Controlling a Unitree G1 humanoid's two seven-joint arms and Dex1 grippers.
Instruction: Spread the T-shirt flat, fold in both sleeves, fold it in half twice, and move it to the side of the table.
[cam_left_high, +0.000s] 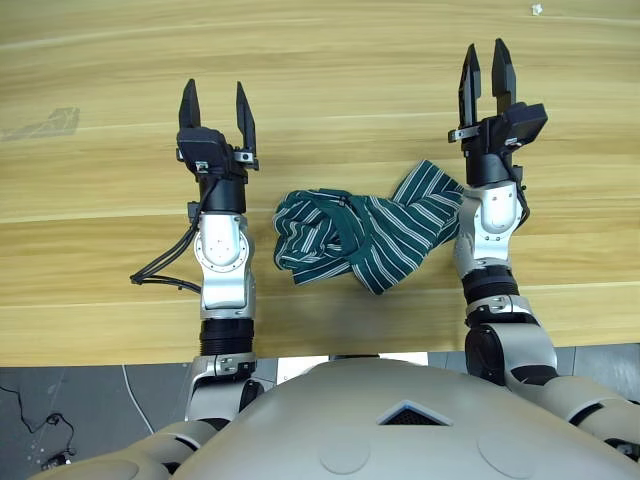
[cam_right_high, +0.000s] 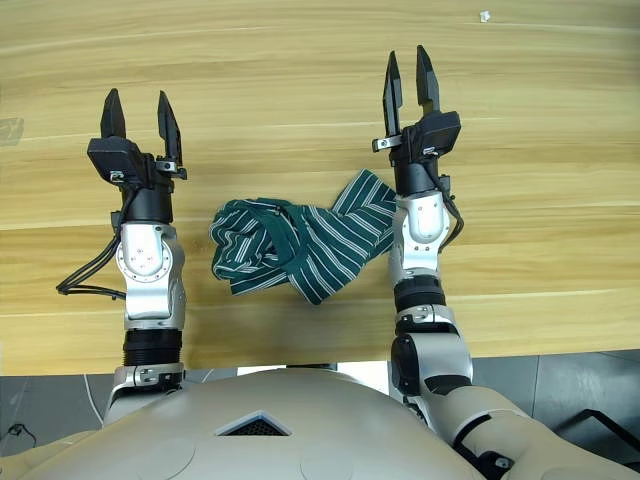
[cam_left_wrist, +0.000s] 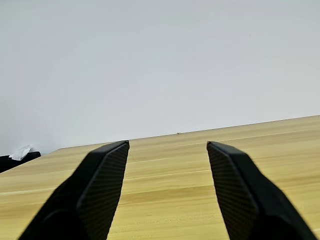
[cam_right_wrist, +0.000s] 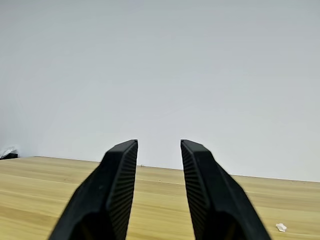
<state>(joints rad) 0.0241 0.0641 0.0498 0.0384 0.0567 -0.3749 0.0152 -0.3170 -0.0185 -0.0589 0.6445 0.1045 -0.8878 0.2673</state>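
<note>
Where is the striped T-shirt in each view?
Left eye view: T-shirt crumpled at centre.
Right eye view: left of centre.
Left wrist view: bare table past the left pincer instead.
Right wrist view: same, past the right pincer.
Shared landmark: white scrap on the table's far right.

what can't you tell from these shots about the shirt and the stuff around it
- T-shirt sleeves and collar: eye views, buried in its own bunched folds.
- T-shirt's right edge: eye views, behind the right forearm.
- White scrap: eye views, too small to identify.
- Pale crumpled item: left wrist view, too far off to identify.
</note>
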